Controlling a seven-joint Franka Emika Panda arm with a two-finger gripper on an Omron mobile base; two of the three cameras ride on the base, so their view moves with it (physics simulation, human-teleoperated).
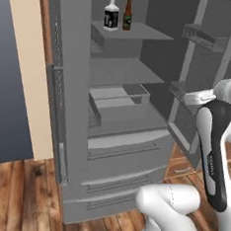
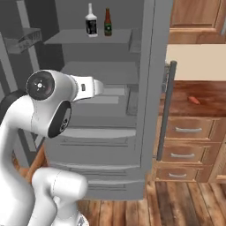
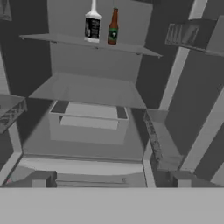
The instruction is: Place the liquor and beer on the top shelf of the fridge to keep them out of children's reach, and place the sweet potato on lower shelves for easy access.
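The fridge [image 1: 76, 134] stands open. On its top shelf [image 1: 139, 32] the liquor [image 1: 111, 16] stands upright with the beer [image 1: 127, 15] just to its right; both also appear high in the hand view, liquor [image 3: 92, 26] and beer [image 3: 113, 28]. The sweet potato [image 2: 193, 100] lies on the wooden counter to the right of the fridge. My gripper [image 3: 110, 180] is open and holds nothing, facing into the fridge at the height of the lower shelves [image 3: 87, 89], well below the bottles. One fingertip [image 3: 39, 178] rises at the lower left and the other at the lower right.
A translucent drawer [image 3: 89, 122] sits under the middle shelf. Door bins [image 1: 203, 37] hang on the open right door. That door's long handle [image 2: 165, 106] stands beside the wooden drawers [image 2: 187, 130]. Wooden floor [image 1: 16, 193] lies in front.
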